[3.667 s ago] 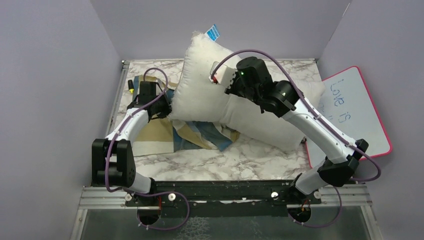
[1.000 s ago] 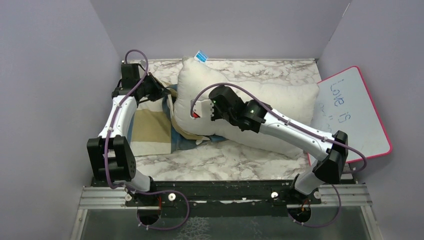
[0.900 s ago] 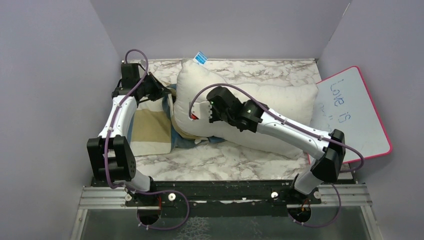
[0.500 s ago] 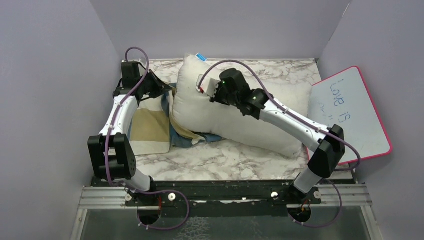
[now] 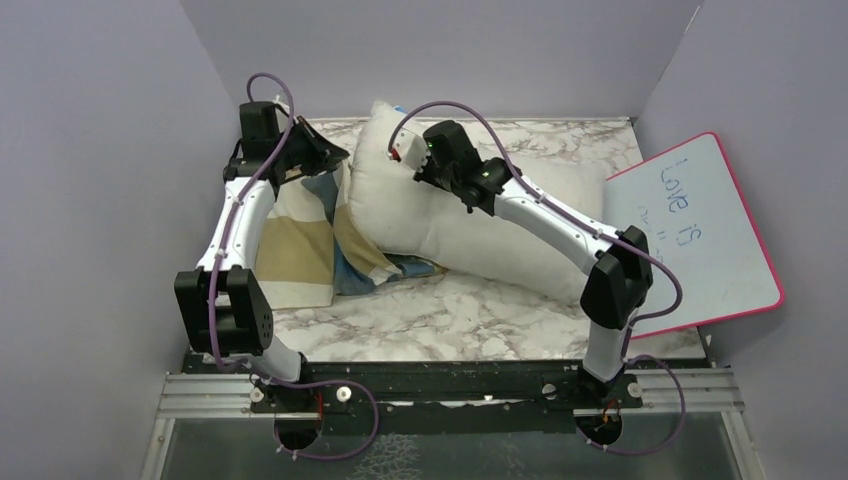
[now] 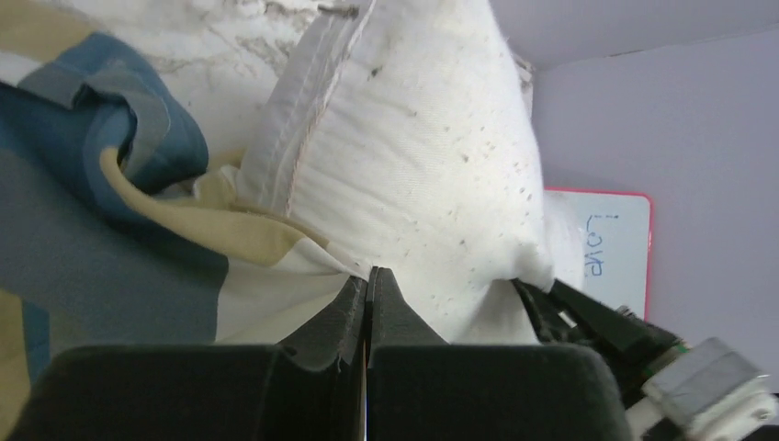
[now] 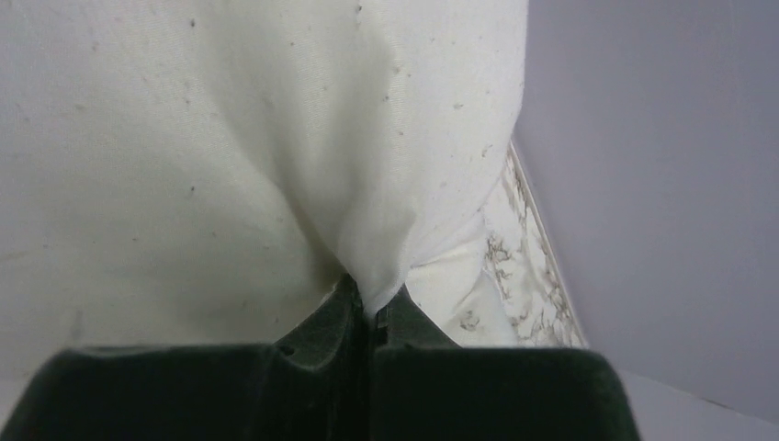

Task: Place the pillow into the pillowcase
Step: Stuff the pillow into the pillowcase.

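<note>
Jaws on both arms are pinched shut: right jaws on a fold of the pillow (image 5: 430,225), which sprawls across the far middle of the desk (image 5: 480,312); left jaws holding up the pillowcase (image 5: 300,240) edge at far left, against the pillow's left end.

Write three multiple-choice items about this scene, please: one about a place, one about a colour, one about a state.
1. On which side of the large plump off-white pillow does the thin blue, tan and cream fabric pillowcase lie?
A. the robot's left
B. the robot's right
C. fully on top of it

2. What colour is the rim of the flat rectangular whiteboard?
A. green
B. black
C. pink

3. In what state is the right gripper?
A. open, touching nothing
B. shut on a fold of the pillow
C. shut on the whiteboard

Answers:
1 A: the top view shows it left of the pillow.
2 C: a pink border frames the board.
3 B: the wrist view shows white fabric pinched between the closed fingers.
</note>
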### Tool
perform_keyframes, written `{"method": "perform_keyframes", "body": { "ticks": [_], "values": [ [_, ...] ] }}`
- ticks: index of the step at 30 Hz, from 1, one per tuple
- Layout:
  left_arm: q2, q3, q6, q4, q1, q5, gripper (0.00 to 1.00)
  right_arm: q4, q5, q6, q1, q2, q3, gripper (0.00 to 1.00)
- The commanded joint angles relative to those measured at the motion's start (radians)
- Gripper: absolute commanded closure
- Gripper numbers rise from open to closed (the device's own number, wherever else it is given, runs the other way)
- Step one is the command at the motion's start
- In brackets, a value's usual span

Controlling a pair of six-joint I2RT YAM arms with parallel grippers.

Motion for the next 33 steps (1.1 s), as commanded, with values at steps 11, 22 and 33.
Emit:
{"method": "perform_keyframes", "body": {
  "ticks": [11,22,33],
  "values": [
    [0.210,0.256,0.022,0.027,-0.030,-0.063,1.00,-0.108,-0.332,0.233,0.012,-0.095,-0.091,1.00],
    [0.206,0.243,0.062,0.011,-0.076,-0.085,1.00,-0.454,-0.495,0.497,0.029,-0.059,0.238,1.00],
    [0.198,-0.004,0.124,0.094,-0.150,-0.135,1.00,0.085,-0.652,0.780,0.025,-0.152,-0.170,0.88]
  ]
}}
